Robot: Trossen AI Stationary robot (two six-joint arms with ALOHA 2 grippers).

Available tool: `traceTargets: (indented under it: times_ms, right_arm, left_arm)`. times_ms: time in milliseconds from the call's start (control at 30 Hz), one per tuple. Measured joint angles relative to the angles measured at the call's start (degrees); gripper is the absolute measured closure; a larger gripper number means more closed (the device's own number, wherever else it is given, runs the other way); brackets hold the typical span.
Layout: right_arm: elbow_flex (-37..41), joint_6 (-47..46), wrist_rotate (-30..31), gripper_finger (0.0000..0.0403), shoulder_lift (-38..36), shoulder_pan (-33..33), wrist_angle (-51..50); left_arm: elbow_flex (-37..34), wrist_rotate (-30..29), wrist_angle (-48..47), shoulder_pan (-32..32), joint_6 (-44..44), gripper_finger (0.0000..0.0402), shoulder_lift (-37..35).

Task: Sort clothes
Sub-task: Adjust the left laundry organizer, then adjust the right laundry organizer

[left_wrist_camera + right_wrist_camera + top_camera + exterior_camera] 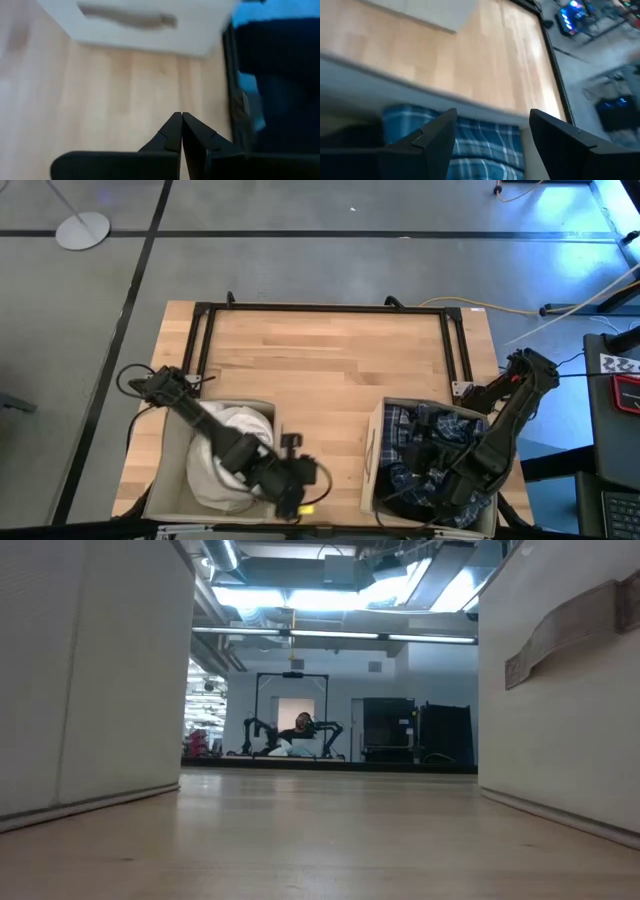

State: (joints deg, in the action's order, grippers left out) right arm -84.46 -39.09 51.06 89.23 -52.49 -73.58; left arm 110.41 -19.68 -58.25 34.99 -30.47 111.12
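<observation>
High view: large white garment [232, 452] bundled in the left box [160, 498], no clear long axis; plaid shirt [405, 430] and darker clothes crumpled in the right box [372, 458]; left claw [298, 492] just past its box's near corner, right claw [452, 498] low over its box. Left wrist view: left claw [181, 131] clenched, empty, over bare table. Right wrist view: right claw [490, 130] released above plaid shirt [480, 145]; sorting looks nearly complete, and the right claw should stay over the shirt to grasp it.
</observation>
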Motion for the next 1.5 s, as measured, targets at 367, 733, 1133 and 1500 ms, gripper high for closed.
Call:
traceTargets:
  times_ms: [367,733,1133,1500]
  right_arm:
    - [-14.8,5.2,-2.2,0.015,-0.4,-4.8,-0.8]
    - [-15.2,1.5,-0.4,0.015,-0.4,-8.8,-1.9]
    - [-15.2,1.4,-0.3,0.015,-0.4,-8.6,-2.0]
    - [-15.2,1.9,-0.7,0.015,-0.3,-8.6,-1.4]
  left_arm:
    - [-0.3,6.3,15.8,-6.9,16.9,0.0401,8.8]
    - [-0.4,20.8,37.2,-8.6,24.1,0.0401,16.9]
    - [-0.4,28.5,53.9,-11.2,26.3,0.0401,20.9]
    - [-0.3,24.3,36.3,-9.0,26.1,0.0401,13.1]
